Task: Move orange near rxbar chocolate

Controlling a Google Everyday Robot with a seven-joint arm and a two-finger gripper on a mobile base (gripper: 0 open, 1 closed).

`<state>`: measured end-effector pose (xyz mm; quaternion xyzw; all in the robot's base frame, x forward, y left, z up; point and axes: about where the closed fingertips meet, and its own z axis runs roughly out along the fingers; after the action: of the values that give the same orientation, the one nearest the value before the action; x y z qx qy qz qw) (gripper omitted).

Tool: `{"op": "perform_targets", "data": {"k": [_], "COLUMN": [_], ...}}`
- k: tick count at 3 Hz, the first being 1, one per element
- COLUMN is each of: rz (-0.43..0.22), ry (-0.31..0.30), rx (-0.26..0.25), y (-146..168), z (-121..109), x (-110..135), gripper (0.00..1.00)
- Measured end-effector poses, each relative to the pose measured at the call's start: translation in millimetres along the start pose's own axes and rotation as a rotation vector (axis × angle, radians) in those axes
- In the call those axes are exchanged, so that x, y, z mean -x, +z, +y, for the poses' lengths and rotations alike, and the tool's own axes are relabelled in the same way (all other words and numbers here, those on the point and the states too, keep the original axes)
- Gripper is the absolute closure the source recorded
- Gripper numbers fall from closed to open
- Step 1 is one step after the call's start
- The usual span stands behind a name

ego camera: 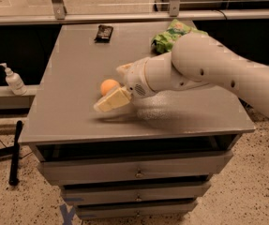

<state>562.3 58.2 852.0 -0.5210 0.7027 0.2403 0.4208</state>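
Camera view: the robot's pincer (116, 85) hangs low over the bench (73, 118), fingers spread on either side of the orange (108, 86) near the front, not clamped on it. The rxbar chocolate (103, 33) lies well apart at the far edge. Grasping, carrying and releasing the orange all appear left to do.

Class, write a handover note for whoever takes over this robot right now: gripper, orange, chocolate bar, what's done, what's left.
The gripper is low over the middle of the table, with its fingers open either side of the orange, not closed on it.
The orange sits on the table. The chocolate bar lies at the far edge, well apart from it.
Done: the reach. Left: grasp, carry to the bar, release.
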Motion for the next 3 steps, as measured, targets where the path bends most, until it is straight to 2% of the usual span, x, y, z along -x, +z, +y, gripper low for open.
{"op": "perform_targets", "data": {"k": [2,3], "rz": [-0.007,-0.014], "ry": [0.036,0.015], "rx": [0.004,-0.021], "y": [12,2], "z": [1,-9], "x": [-1,6], "gripper": [0.64,0.87]}}
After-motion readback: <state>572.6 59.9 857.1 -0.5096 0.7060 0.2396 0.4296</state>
